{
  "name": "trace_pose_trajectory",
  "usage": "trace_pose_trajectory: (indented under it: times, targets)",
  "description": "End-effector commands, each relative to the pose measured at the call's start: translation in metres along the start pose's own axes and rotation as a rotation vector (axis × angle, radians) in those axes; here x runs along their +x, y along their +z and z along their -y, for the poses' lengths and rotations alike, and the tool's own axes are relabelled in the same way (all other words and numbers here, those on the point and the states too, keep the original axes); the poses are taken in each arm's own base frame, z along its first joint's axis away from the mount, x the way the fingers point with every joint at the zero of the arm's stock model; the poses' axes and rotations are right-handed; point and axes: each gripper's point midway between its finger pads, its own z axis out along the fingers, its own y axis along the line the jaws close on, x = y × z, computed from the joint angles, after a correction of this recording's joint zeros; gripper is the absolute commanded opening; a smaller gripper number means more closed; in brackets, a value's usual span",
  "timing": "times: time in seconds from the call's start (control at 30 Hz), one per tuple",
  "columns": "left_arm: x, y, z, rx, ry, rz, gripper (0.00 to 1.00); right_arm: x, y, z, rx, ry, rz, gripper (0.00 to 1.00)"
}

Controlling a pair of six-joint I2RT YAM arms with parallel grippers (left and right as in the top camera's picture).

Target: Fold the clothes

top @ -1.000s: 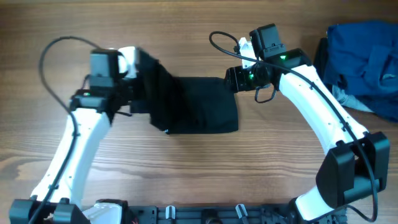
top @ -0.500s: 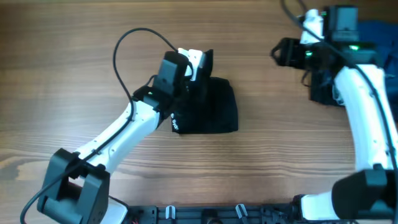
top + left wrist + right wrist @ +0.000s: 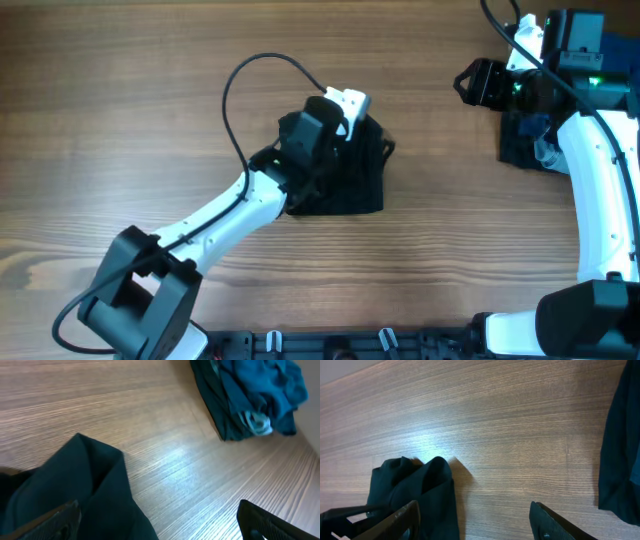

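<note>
A dark folded garment [image 3: 350, 195] lies at the middle of the table, with a rumpled flap raised on its right side. My left gripper [image 3: 370, 135] hovers over its upper right edge, jaws wide open; in the left wrist view the cloth [image 3: 80, 490] bulges up beside the left finger [image 3: 52, 520] and nothing is pinched. My right gripper [image 3: 472, 85] is open and empty at the far right. It is beside a pile of blue clothes [image 3: 516, 140], mostly hidden under that arm. The right wrist view shows the dark garment [image 3: 415, 490] at lower left.
The blue pile [image 3: 250, 395] lies near the table's right end. Bare wood [image 3: 520, 435] separates it from the dark garment. The left arm's cable [image 3: 240, 90] loops above the table left of the garment. A dark rail [image 3: 330, 345] runs along the front edge.
My left gripper carried the garment's left side rightward over the rest, then opened and let it go. My right gripper left the garment's right edge and moved to the blue pile.
</note>
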Motion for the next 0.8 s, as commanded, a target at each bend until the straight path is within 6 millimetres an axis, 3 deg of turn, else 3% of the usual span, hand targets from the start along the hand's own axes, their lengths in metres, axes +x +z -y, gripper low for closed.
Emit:
trace_pose_trajectory:
  times: [0.0, 0.07, 0.2, 0.23, 0.3, 0.43, 0.5, 0.63, 0.77]
  targets:
    - [-0.038, -0.017, 0.009, 0.035, -0.058, 0.079, 1.00, -0.005, -0.006, -0.005, -0.019, -0.021, 0.018, 0.71]
    - [-0.065, -0.037, 0.007, 0.014, -0.058, 0.150, 1.00, -0.002, -0.006, -0.009, -0.041, -0.021, 0.005, 0.71]
    - [-0.119, -0.103, -0.014, -0.047, -0.086, 0.313, 1.00, 0.010, -0.004, -0.024, -0.120, -0.023, -0.040, 0.71]
    - [-0.132, -0.129, -0.029, -0.084, -0.115, 0.365, 1.00, 0.019, 0.000, -0.036, -0.171, -0.040, -0.075, 0.71]
    - [-0.137, -0.156, -0.060, -0.174, -0.203, 0.405, 1.00, 0.033, 0.009, -0.049, -0.194, -0.059, -0.125, 0.72]
    - [-0.110, -0.184, -0.126, -0.362, -0.374, 0.348, 1.00, 0.074, 0.038, -0.088, -0.227, -0.050, -0.267, 0.72]
    - [-0.082, -0.188, -0.156, -0.442, -0.463, 0.260, 1.00, 0.093, 0.054, -0.110, -0.234, -0.034, -0.339, 0.69]
    - [-0.047, -0.192, -0.188, -0.544, -0.560, 0.156, 1.00, 0.116, 0.084, -0.132, -0.151, 0.023, -0.387, 0.60]
    - [-0.032, -0.189, -0.203, -0.578, -0.591, 0.099, 1.00, 0.131, 0.100, -0.141, -0.113, 0.028, -0.417, 0.59]
